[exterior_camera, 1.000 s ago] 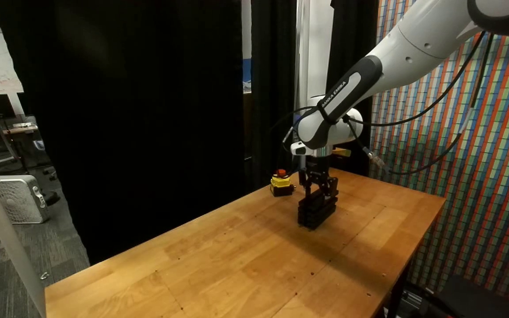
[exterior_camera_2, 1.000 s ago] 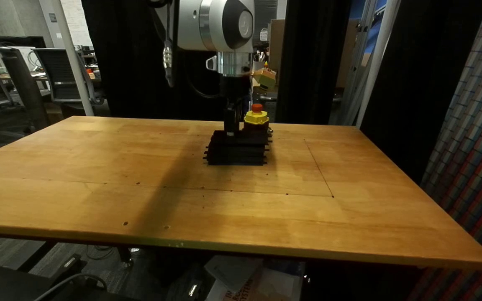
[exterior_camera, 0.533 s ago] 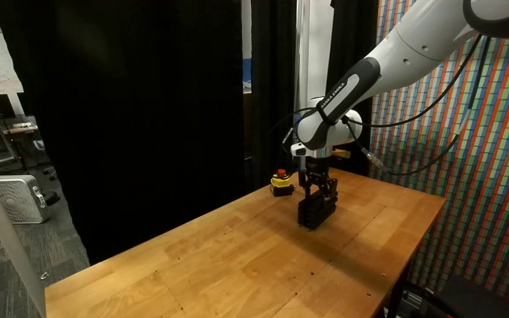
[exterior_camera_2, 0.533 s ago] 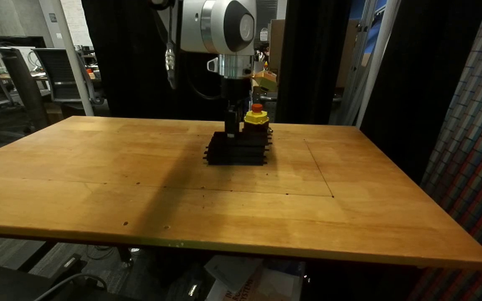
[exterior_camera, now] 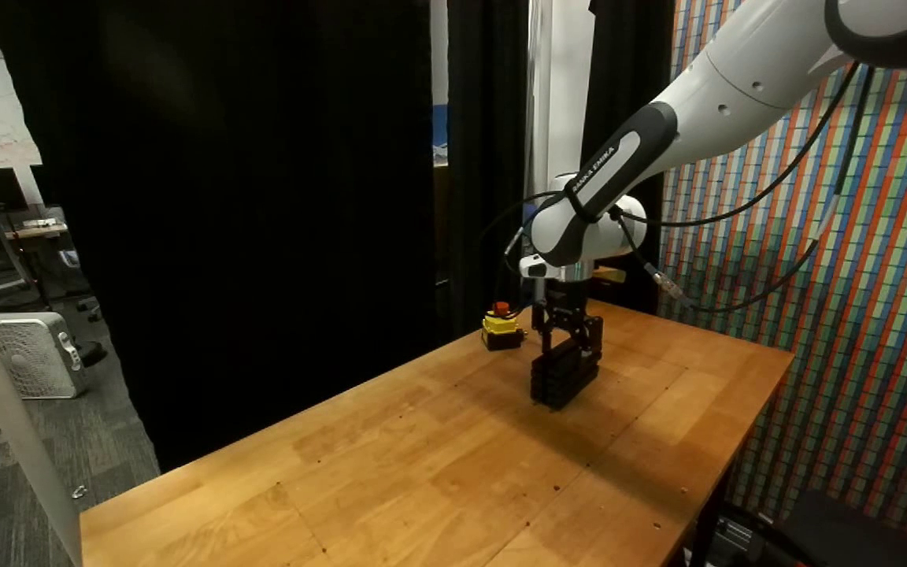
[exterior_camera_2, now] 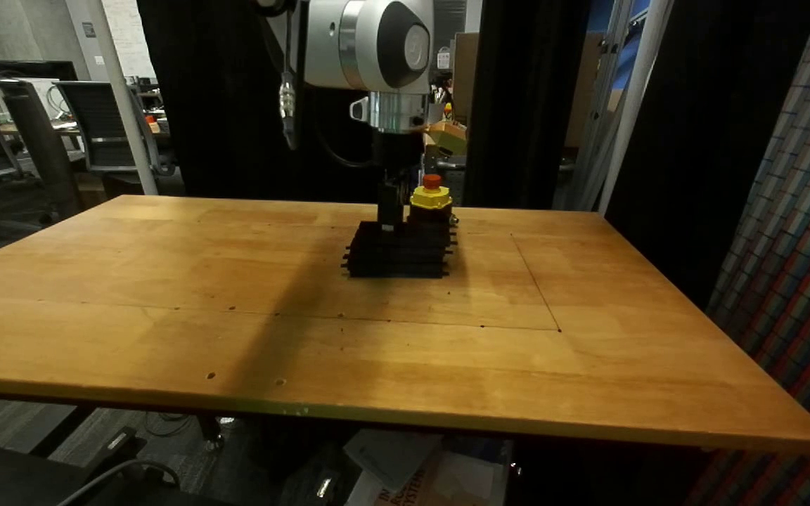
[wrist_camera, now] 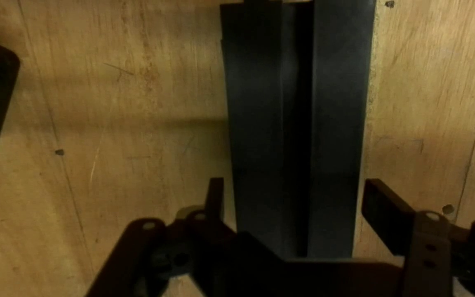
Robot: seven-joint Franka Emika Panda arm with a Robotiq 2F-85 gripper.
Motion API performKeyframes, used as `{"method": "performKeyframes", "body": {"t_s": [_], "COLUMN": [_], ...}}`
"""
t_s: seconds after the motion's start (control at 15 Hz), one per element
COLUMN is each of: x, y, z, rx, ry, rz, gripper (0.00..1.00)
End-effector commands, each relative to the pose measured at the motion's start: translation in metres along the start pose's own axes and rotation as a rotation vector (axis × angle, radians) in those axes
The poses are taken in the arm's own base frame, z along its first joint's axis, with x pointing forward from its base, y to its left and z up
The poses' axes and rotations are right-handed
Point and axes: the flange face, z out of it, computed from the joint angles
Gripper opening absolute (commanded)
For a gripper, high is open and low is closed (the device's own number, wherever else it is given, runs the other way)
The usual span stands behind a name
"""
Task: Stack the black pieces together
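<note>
Wood forms the surface [exterior_camera_2: 405, 365], the nearest item in an exterior view. Set back from its near edge, at 12 o'clock, the black pieces [exterior_camera_2: 396, 263] stand in one stack of flat layers with slightly staggered ends. Black merges into black between layers, so the number of pieces cannot be confirmed.

Above, the gripper [wrist_camera: 294, 200] points straight down and straddles the top of the stack. In the wrist view its fingers [wrist_camera: 386, 218] stand apart at 9 o'clock and 3 o'clock of the pieces, a narrow strip of wood showing on each side; nothing is clamped.

Step in hand: judged to be the release of the topmost piece. Every black piece in view belongs to the stack, so the job appears nearly complete.

Next move: check clearance at both fingers, then raise the gripper vertically. Avoid sideways motion during the lift; a brushing finger could drag the top layer out of line.

Farther back, at 1 o'clock from the stack, a red-and-yellow button box [exterior_camera_2: 432, 197] rests on the surface; keep the lift path away from it.
</note>
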Motion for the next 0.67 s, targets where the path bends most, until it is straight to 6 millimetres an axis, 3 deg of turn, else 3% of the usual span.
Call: {"method": "performKeyframes", "body": {"t_s": [0.0, 0.2, 0.33, 0.47, 0.6], "x": [-0.003, 0.001, 0.007, 0.011, 0.013], "y": [0.003, 0.001, -0.004, -0.013, -0.032], "z": [-0.010, -0.026, -0.049, -0.078, -0.121], "rx": [-0.013, -0.008, 0.008, 0.040, 0.072], "ry": [0.022, 0.017, 0.010, 0.020, 0.020], "rz": [-0.002, 0.002, 0.024, 0.088, 0.236], "gripper": [1.00, 1.00, 1.00, 1.00, 1.00]}}
